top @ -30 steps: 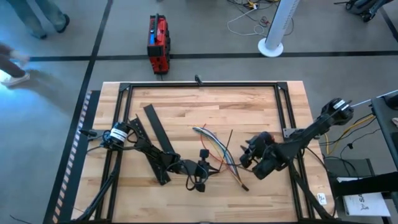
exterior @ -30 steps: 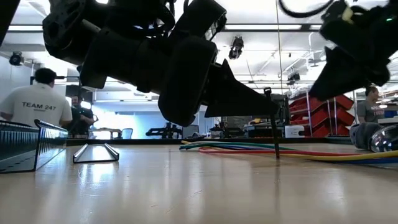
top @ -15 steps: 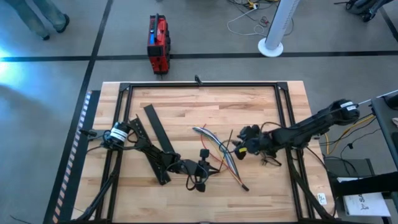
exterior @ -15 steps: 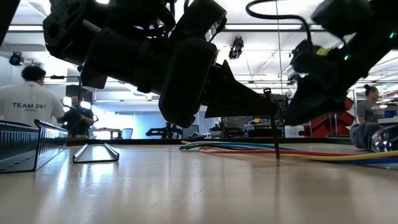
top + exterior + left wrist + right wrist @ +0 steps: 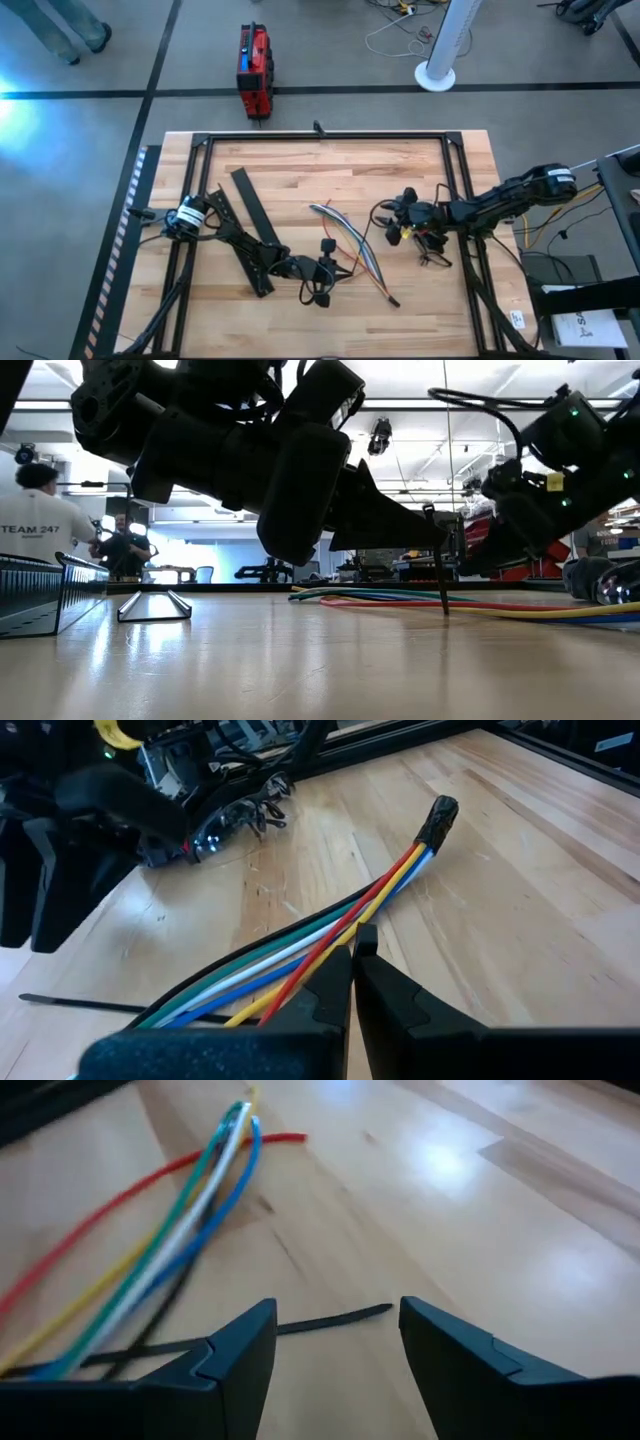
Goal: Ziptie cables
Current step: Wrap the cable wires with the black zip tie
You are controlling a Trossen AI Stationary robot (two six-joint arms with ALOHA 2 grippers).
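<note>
The cables (image 5: 350,240) are thin blue, green, white, yellow and red wires lying flat on the table's middle, with one end taped black (image 5: 440,815). A thin black zip tie (image 5: 330,1320) lies on the wood and runs under the cables (image 5: 190,1210). My left gripper (image 5: 338,268) is shut, low beside the cables' near part (image 5: 330,925). My right gripper (image 5: 383,225) is open and points toward the table's left at the cables. Its fingers stand on either side of the zip tie's free end without touching it. My left gripper (image 5: 355,948) has its shut fingertips right beside the red and yellow wires (image 5: 300,975), which pass behind one finger. I cannot tell whether it touches them, and the zip tie's near end is held between the fingers.
Long flat black slotted bars (image 5: 255,215) lie left of the cables. A small tangle of dark wire (image 5: 432,258) sits near the right arm. A black frame rail (image 5: 320,135) borders the table. People (image 5: 45,525) are in the room beyond the table.
My right gripper has come down from high above the table's near right and moved toward the far edge and the cables. It now lies low and level, pointing left. The dark wire tangle it had covered shows again. The cables and my left gripper have kept still.
</note>
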